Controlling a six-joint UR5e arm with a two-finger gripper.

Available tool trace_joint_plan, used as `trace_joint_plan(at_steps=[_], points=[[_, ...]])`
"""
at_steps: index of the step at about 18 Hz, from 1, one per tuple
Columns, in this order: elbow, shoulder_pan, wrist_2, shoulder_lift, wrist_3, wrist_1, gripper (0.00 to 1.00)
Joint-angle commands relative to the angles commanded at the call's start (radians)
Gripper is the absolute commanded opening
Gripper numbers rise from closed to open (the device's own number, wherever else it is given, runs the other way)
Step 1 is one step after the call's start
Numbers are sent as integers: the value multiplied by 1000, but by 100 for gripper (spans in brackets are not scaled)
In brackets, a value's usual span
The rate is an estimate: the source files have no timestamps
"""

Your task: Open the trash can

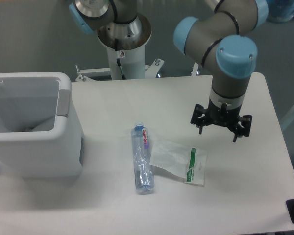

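The white table (pixel 112 103) carried the open trash can (pixel 36 132) at its left edge, a clear bottle (pixel 142 158) lying near the middle, and what looked like a clear plastic bag (pixel 179 159) touching it.
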Motion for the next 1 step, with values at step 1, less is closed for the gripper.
trace_joint_plan(at_steps=[1], points=[[0,0,0,-6,3,8,100]])
